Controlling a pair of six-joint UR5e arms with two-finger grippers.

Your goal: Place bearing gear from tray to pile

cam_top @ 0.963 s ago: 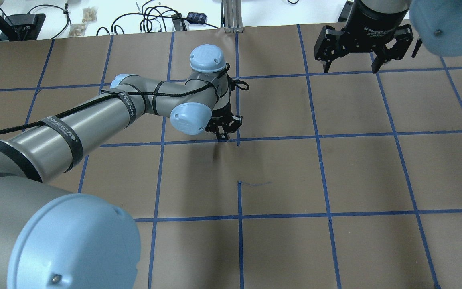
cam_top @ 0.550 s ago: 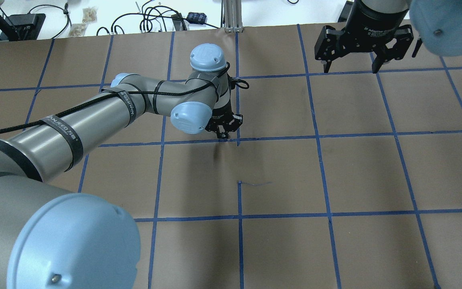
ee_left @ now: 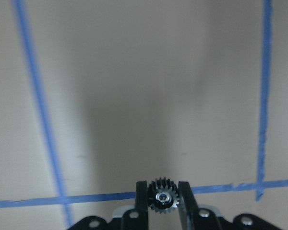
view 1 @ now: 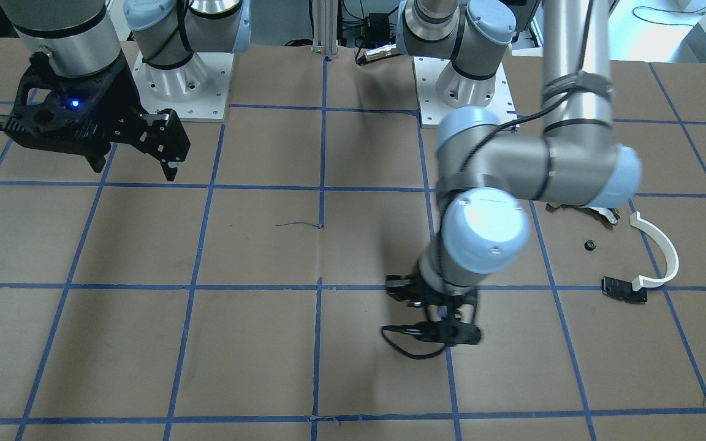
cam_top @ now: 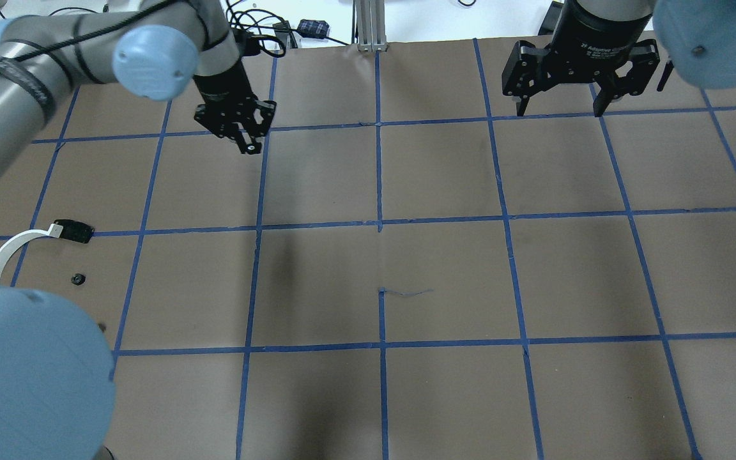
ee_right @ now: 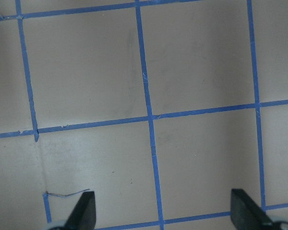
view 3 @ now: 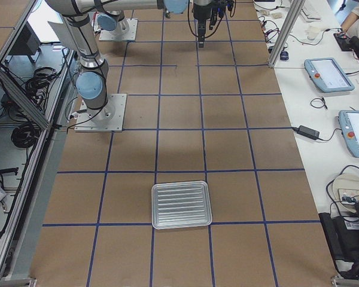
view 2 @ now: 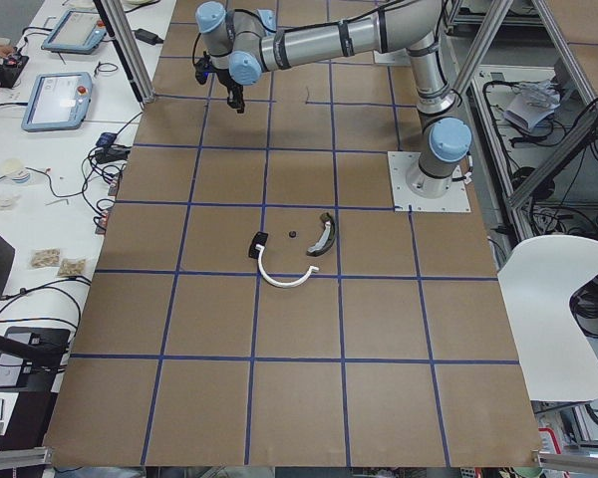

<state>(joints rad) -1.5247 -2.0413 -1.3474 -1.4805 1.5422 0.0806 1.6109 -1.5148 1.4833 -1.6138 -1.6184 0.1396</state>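
My left gripper [ee_left: 162, 197] is shut on the bearing gear [ee_left: 162, 200], a small black toothed wheel with a metal centre, and holds it above the brown paper. In the overhead view the left gripper [cam_top: 250, 145] hangs over the far left-centre of the table. The pile lies nearer the robot at the left: a white arc strip [cam_top: 7, 252], a flat black bracket [cam_top: 74, 230] and a small black part [cam_top: 77, 278]. The olive-and-white piece [view 2: 324, 234] shows in the exterior left view. The silver tray [view 3: 181, 205] lies empty. My right gripper [cam_top: 559, 105] is open and empty at the far right.
The table [cam_top: 444, 275] is covered with brown paper marked by a blue tape grid. Cables and small boxes [cam_top: 253, 32] lie beyond its far edge. An aluminium post [cam_top: 368, 25] stands at the far middle.
My left arm has swung left and away from the robot, carrying its shut gripper from the centre line to the far left-centre. The pile is now uncovered. The right arm has not moved.
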